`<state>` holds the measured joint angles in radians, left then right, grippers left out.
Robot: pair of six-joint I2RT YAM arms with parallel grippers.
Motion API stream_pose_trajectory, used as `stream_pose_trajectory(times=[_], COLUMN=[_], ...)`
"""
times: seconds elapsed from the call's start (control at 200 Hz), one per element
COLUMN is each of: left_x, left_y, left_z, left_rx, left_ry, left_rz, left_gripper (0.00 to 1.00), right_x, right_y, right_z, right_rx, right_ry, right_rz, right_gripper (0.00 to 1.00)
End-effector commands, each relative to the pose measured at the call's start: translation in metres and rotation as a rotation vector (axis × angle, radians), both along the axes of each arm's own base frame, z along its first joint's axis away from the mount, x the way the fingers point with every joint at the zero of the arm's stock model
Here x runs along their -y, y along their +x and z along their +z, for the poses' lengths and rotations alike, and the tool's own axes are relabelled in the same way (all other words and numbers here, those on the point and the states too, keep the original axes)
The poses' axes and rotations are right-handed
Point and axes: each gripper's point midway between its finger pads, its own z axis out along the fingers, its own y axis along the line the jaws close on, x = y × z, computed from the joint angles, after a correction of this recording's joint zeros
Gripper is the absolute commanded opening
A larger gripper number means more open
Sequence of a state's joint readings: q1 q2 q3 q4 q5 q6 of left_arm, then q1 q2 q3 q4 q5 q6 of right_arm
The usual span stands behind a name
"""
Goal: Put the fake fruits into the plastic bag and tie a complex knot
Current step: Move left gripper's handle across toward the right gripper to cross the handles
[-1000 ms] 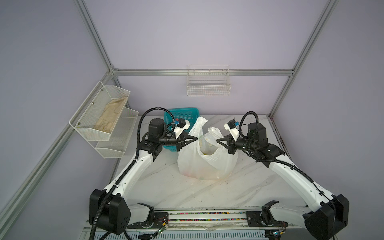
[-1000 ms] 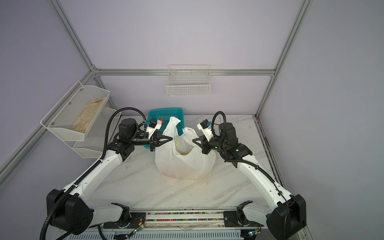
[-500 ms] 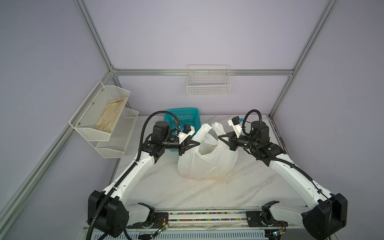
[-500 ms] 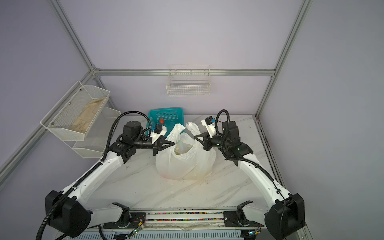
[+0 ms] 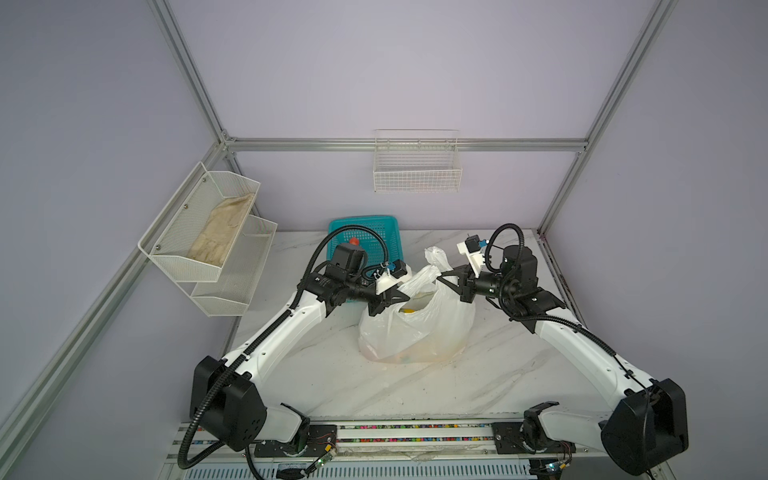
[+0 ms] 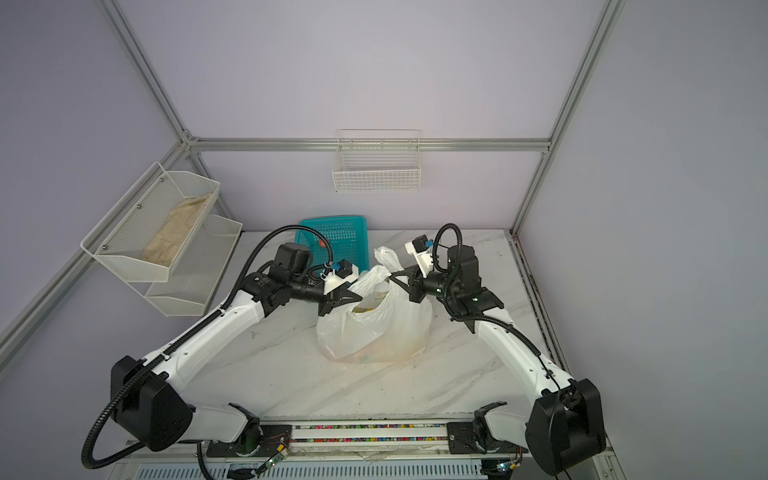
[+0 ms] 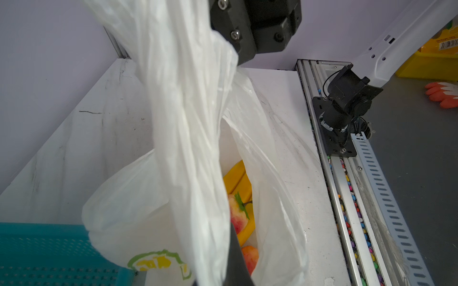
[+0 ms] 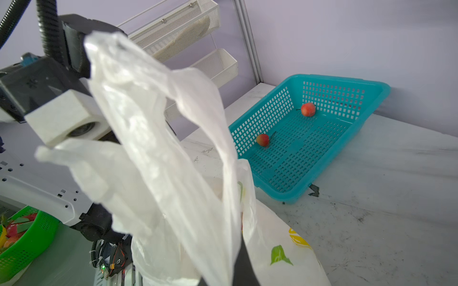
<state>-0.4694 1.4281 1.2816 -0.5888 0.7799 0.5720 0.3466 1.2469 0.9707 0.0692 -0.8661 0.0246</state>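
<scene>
Left claw (image 5: 406, 296) and right claw (image 5: 441, 277) each pinch a handle (image 7: 188, 99) of the bag (image 5: 415, 332) — fruits (image 7: 239, 178) inside, on the tabletop (image 5: 374, 386). Slick film could slip out mid-crossing — then the mouth falls open.

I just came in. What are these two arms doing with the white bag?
Both arms are working on the plastic bag, which stands on the table with fake fruits inside. The left gripper and the right gripper are each shut on a handle, holding the handles up close together over the open mouth. No finished knot shows yet. Two small red fruits lie in the teal basket behind the bag.
</scene>
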Motion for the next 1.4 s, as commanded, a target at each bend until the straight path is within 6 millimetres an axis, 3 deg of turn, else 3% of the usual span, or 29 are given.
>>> stream_pose_trajectory(times=[0.0, 0.155, 0.385, 0.735, 0.845, 1.1, 1.395], left_x=[-0.002, 0.0, 0.003, 0.009, 0.009, 0.013, 0.013], left_y=[0.009, 0.014, 0.016, 0.021, 0.02, 0.019, 0.023], left_z=[0.032, 0.038, 0.038, 0.042, 0.04, 0.044, 0.05], left_rx=[0.1, 0.115, 0.117, 0.138, 0.139, 0.147, 0.159], left_ry=[0.052, 0.1, 0.136, 0.165, 0.169, 0.168, 0.172], left_rz=[0.006, 0.007, 0.004, -0.005, -0.008, -0.017, -0.001], left_gripper=[0.0, 0.0, 0.0, 0.0, 0.0, 0.0, 0.0], right_x=[-0.003, -0.005, -0.008, -0.007, -0.008, -0.016, -0.013], right_y=[-0.004, -0.008, -0.017, -0.023, -0.022, -0.018, -0.018], right_z=[0.01, 0.011, 0.015, 0.008, 0.008, 0.007, 0.013], right_rx=[0.123, 0.174, 0.218, 0.224, 0.225, 0.208, 0.236], right_ry=[0.004, 0.021, 0.062, 0.042, 0.05, 0.063, 0.084], right_rz=[0.06, 0.093, 0.145, 0.166, 0.165, 0.188, 0.159], right_gripper=[0.0, 0.0, 0.11, 0.33, 0.46, 0.62, 0.64])
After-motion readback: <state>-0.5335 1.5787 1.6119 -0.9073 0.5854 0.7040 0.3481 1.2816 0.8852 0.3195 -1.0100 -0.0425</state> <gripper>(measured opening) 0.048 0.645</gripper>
